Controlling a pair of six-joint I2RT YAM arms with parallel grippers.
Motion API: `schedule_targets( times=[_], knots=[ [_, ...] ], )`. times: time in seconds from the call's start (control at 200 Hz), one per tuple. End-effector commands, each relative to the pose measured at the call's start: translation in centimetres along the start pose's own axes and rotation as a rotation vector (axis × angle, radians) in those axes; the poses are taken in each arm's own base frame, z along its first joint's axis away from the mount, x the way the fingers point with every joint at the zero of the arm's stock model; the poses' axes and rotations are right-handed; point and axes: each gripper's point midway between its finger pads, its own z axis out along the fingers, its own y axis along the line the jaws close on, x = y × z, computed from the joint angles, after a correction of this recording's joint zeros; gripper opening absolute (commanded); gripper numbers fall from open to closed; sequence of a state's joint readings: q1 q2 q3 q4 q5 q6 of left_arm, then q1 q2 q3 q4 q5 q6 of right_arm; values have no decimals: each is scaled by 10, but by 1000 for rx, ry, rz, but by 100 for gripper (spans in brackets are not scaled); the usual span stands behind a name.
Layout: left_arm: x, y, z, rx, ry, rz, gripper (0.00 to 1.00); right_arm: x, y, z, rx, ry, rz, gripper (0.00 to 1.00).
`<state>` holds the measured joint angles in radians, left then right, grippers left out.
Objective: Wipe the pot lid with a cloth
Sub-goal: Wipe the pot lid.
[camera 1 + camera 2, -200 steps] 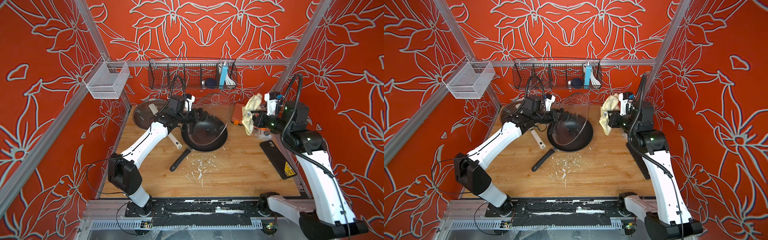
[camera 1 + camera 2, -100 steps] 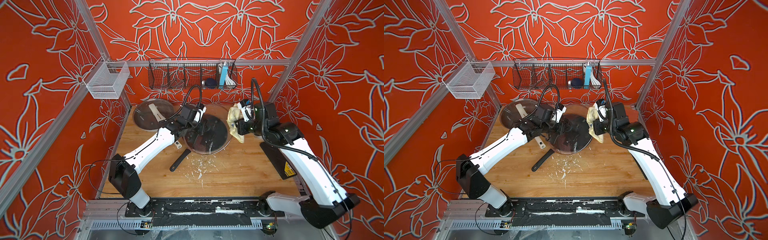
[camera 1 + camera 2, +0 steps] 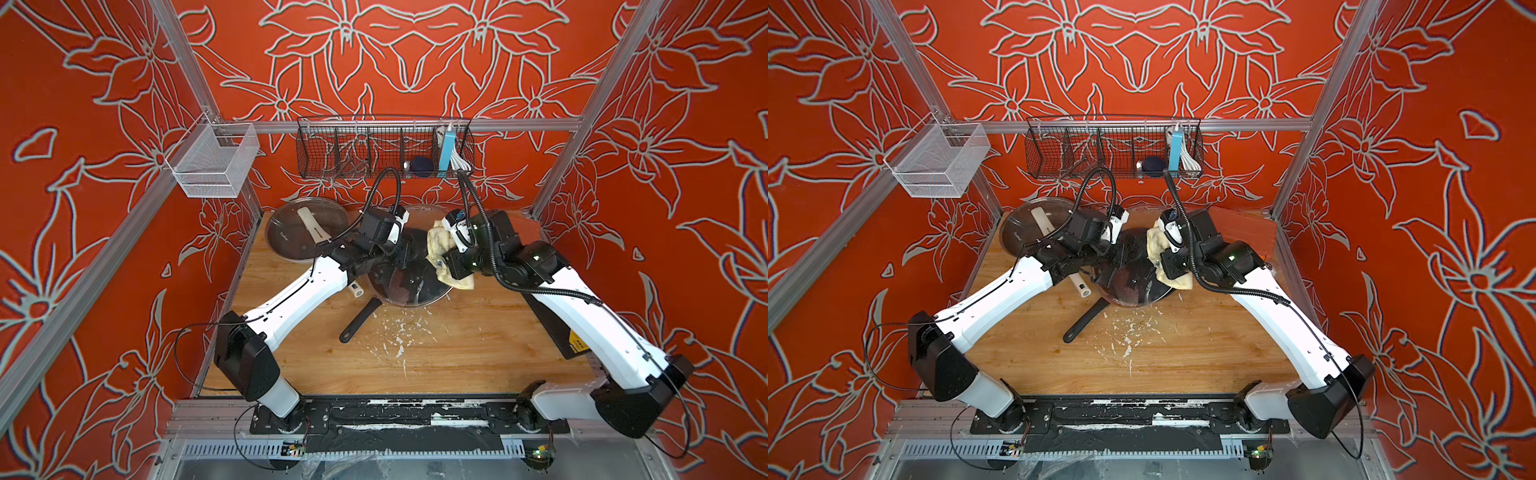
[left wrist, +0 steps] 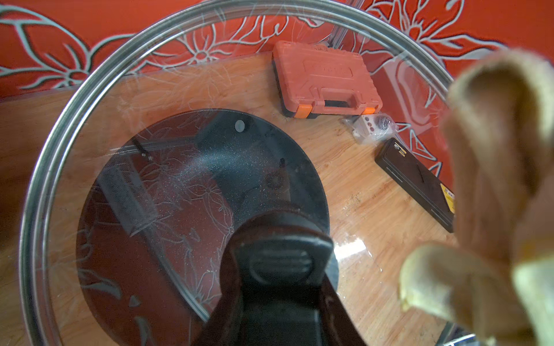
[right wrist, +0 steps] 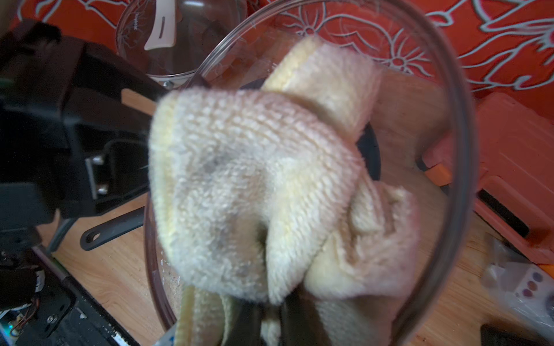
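wipe under way: the left gripper (image 4: 278, 266) is clamped on the black knob of the glass pot lid (image 3: 415, 286) and holds it tilted above a black frying pan (image 3: 359, 321), midway along the table (image 3: 457, 361) and towards its far edge. the right gripper (image 5: 269, 317) is closed on the cloth (image 3: 438, 245), a cream, grey-smudged rag bunched against the lid's right-hand side. whether the fabric is pressing on the glass or only meeting its rim cannot be told from here.

the step looks to be the start of a stroke. the next move calls for the rag to be pushed flat onto the glass and drawn across it while the other arm keeps the lid steady. the bunched folds may smear rather than clean, and a hard push could twist the lid in its grip.

the wooden top is littered with white flecks (image 3: 399, 336) near the front of the pan handle. a second lid (image 3: 307, 232) lies at the far left corner, an orange case (image 4: 323, 81) sits by the far edge and a black case (image 3: 552, 328) lies along the right edge. a dark wire basket (image 3: 384, 153) and a white mesh basket (image 3: 212, 162) hang on the red, flower-patterned walls.
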<state>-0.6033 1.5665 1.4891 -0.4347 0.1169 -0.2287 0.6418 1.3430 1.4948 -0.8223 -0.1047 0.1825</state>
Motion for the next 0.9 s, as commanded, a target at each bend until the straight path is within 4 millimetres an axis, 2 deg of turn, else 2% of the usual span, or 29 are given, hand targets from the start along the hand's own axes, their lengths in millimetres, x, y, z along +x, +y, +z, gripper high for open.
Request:
schedule_targets(
  times=[0.0,0.085,0.26,0.345,0.706,0.796,0.896],
  knots=[
    [-66,-33,-42,111,-239,15,0,1,15,8,-48,9,-2,0],
    [-66,-33,-42,110,-239,18,0,-1,15,7,-39,4,-4,0],
    [-63,-33,-42,109,-231,18,0,-9,-20,-10,111,-25,-16,0],
    [-62,-33,-43,112,-231,9,0,-8,-30,-11,131,-18,-6,0],
    [-65,-29,-40,95,-228,-80,0,8,23,6,-68,24,-32,0],
    [-65,-28,-40,94,-227,-102,0,9,28,10,-79,36,-35,0],
    [-64,-28,-38,97,-223,-111,0,8,23,10,-51,36,-34,0]
  ],
)
